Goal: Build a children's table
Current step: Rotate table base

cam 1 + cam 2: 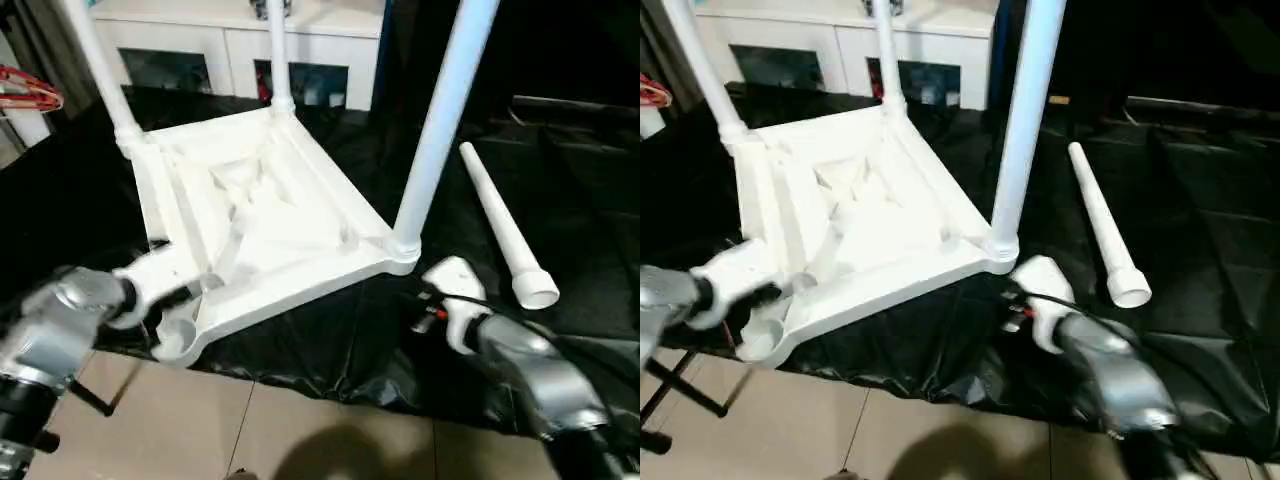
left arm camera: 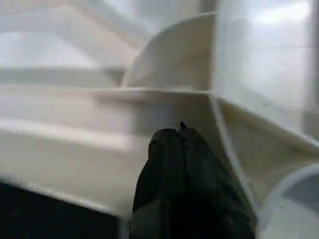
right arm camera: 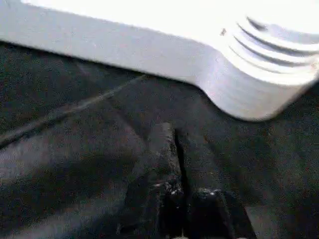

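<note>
The children's table lies upside down on a black sheet, its ribbed underside (image 1: 280, 215) facing up. Three white legs stand in corner sockets: far left (image 1: 100, 60), far middle (image 1: 277, 50) and near right (image 1: 440, 130). The near left socket (image 1: 180, 335) has nothing in it. A loose leg (image 1: 500, 220) lies on the sheet to the right. My left gripper (image 2: 180, 132) is shut with nothing in it, its tips against a rib of the underside near the empty socket. My right gripper (image 3: 174, 137) is shut and empty, low over the sheet just short of the near right corner (image 3: 259, 74).
A white cabinet (image 1: 240, 40) with glass doors stands behind the table. The black sheet (image 1: 580, 200) ends at tiled floor (image 1: 250, 430) close to me. A red object (image 1: 25, 90) sits at the far left, and a black stand foot (image 1: 100, 400) crosses the floor.
</note>
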Tool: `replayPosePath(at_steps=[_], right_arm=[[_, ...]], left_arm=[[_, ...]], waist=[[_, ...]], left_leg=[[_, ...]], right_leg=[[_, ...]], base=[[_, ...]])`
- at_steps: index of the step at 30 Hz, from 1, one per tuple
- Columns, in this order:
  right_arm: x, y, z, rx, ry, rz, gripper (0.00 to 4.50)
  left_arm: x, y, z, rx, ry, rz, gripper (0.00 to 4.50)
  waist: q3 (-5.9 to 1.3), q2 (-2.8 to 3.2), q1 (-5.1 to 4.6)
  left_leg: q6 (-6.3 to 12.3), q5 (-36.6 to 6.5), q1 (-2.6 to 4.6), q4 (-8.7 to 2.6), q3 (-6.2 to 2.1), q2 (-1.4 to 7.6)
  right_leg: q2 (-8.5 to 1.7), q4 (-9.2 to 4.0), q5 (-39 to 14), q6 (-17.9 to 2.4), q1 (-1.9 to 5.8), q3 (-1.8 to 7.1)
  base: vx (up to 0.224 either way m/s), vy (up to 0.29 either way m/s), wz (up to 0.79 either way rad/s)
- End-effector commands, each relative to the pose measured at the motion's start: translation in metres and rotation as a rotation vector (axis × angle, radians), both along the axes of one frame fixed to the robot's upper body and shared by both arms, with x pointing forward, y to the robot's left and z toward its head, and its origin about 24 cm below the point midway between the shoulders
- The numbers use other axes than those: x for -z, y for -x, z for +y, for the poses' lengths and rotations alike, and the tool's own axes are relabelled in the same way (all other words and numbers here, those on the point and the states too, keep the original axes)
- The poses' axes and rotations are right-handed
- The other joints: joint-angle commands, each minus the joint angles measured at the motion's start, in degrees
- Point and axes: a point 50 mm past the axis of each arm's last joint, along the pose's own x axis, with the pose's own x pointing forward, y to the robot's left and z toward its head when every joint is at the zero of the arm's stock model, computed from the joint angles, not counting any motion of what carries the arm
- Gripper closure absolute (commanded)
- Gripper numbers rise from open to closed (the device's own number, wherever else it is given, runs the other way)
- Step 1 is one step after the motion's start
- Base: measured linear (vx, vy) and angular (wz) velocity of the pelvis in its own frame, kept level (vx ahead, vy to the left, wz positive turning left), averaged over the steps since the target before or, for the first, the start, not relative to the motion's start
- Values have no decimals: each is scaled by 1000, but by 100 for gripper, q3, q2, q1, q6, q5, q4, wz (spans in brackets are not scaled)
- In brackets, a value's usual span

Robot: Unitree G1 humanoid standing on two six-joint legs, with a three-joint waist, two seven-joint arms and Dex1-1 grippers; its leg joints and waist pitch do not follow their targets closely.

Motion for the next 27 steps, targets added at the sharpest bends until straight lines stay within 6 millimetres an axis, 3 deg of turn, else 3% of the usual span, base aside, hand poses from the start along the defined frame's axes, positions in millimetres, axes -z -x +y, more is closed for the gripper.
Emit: replayPosePath(at_steps=[1, 5, 9, 10, 11, 12, 16, 18, 20, 21, 22, 23, 24, 25, 27], right_arm=[[1, -7, 2, 19, 20, -17, 443], [2, -19, 11, 51, 6, -27, 443], [2, -30, 17, 73, -2, -30, 443], [2, -34, 19, 78, -3, -31, 443], [1, -38, 21, 82, -5, -36, 443], [1, -38, 21, 82, -5, -36, 443], [-2, -45, 25, 84, -6, -56, 443], [-3, -46, 22, 88, 4, -67, 443], [-3, -46, 20, 91, 10, -71, 443], [-3, -46, 18, 99, 20, -76, 443], [-3, -47, 16, 104, 26, -80, 443], [-4, -47, 13, 115, 32, -83, 443], [-4, -47, 8, 132, 42, -90, 443], [-5, -47, 4, 149, 51, -97, 443], [-7, -48, -2, 172, 61, -108, 443]], left_arm=[[13, 8, -1, 29, 3, 112, 450], [16, 13, -9, 99, 23, 186, 450], [14, 16, -31, 201, 107, 245, 450], [13, 17, -38, 234, 135, 262, 450], [12, 19, -55, 291, 189, 278, 450], [12, 19, -55, 291, 189, 278, 450], [12, 16, -103, 414, 293, 263, 450], [12, -1, -127, 413, 323, 180, 450], [12, -6, -133, 399, 332, 150, 450], [14, -14, -140, 375, 340, 113, 450], [14, -19, -144, 361, 344, 92, 450], [15, -26, -148, 336, 337, 53, 450], [16, -35, -154, 298, 329, -5, 450], [16, -42, -158, 263, 334, -46, 450], [17, -48, -160, 238, 315, -85, 450]], waist=[[-345, 51, 8], [-349, 55, -27], [-369, 50, -27], [-367, 47, -33], [-370, 2, -33], [-373, 16, -30], [-364, 5, -31], [-380, 30, -15], [-389, -12, -13], [-385, -9, -23], [-371, -23, -47], [-407, -30, -47], [-387, 16, -65], [-401, -14, -72], [-403, -35, -51]], left_leg=[[-40, -1547, 2, -389, 25, -28], [-78, -1514, -1, -396, 20, -29], [-34, -1213, -7, -369, 40, -32], [-32, -1223, -5, -369, 47, -33], [-19, -1227, -3, -367, 57, -28], [-14, -1210, -8, -365, 49, -31], [15, -1195, -13, -356, 66, -35], [24, -1146, -5, -337, 68, -38], [49, -1113, -31, -328, 64, -49], [54, -1057, -80, -327, 53, -63], [71, -1079, -86, -327, 63, -81], [86, -973, -81, -307, 49, -69], [100, -986, -91, -305, 53, -83], [113, -1067, -44, -279, 72, -99], [140, -1012, -81, -290, 53, -84]], right_leg=[[-187, -352, -1406, -1031, 296, 186], [-199, -337, -1396, -1099, 298, 189], [-190, -261, -845, -1310, 315, 195], [-192, -267, -850, -1319, 324, 194], [-205, -272, -897, -1318, 332, 198], [-208, -261, -914, -1328, 337, 196], [-204, -299, -1081, -1278, 339, 197], [-208, -296, -1028, -1278, 345, 203], [-196, -291, -911, -1237, 377, 198], [-202, -284, -921, -1187, 405, 187], [-179, -324, -1042, -1133, 396, 179], [-208, -301, -975, -1123, 417, 183], [-180, -324, -1002, -1105, 395, 178], [-157, -347, -1059, -1044, 384, 176], [-186, -339, -1082, -1049, 418, 166]], base=[[0, 0, 0], [0, 0, 0], [0, 0, 0], [0, 0, 0], [0, 0, 0], [0, 0, 0], [0, 0, 0], [0, 0, 0], [0, 0, 0], [0, 0, 0], [0, 0, 0], [0, 0, 0], [0, 0, 0], [0, 0, 0], [0, 0, 0]])
